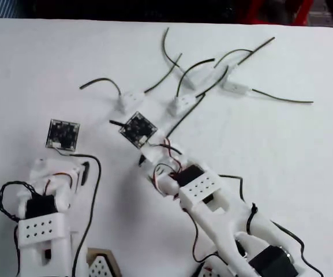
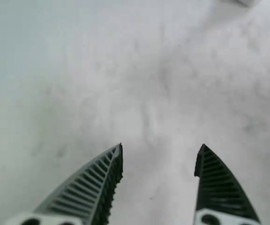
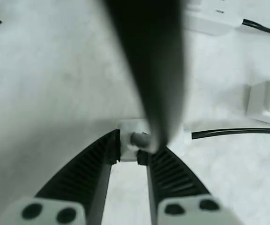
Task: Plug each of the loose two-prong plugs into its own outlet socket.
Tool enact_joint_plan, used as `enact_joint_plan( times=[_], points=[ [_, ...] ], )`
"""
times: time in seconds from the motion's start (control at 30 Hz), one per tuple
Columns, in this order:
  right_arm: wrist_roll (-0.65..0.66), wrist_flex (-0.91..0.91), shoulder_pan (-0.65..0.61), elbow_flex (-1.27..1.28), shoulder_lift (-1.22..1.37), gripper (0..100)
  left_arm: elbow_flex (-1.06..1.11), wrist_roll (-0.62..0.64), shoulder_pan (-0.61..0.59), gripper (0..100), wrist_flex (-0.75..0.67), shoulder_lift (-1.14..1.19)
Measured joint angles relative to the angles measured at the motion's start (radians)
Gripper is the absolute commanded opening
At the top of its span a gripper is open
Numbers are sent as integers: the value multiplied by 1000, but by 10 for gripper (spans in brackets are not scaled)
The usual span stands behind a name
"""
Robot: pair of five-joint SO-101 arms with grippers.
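Note:
Two black square camera boards sit on my wrists, one [image 1: 63,134] at the left and one [image 1: 138,128] near the middle. My right gripper [image 1: 149,154] sits under the middle board, shut on a white two-prong plug [image 3: 131,138] whose black cable [image 3: 237,132] trails away. A dark blurred shape [image 3: 149,61] crosses in front of the plug and hides part of it. My left gripper [image 2: 160,150] is open above bare table, under the left board, with nothing between its fingers [image 2: 102,180]. Loose white plugs [image 1: 128,101] [image 1: 180,104] [image 1: 235,88] lie beyond my grippers.
Black cables from the loose plugs curl across the far half of the table. Beyond the held plug lie two more white plugs [image 3: 214,16] [image 3: 266,101]. A black wire [image 1: 94,190] loops beside the left arm. Bare table stretches to the far left and right.

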Motion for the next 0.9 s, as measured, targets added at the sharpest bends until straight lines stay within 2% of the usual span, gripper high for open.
enact_joint_plan(
  times=[0.43,0.9],
  points=[
    [124,0,6,-5,97,17,0,0,0,251,0,0],
    [130,0,25,-9,141,17,0,0,0,251,0,0]
  ],
)
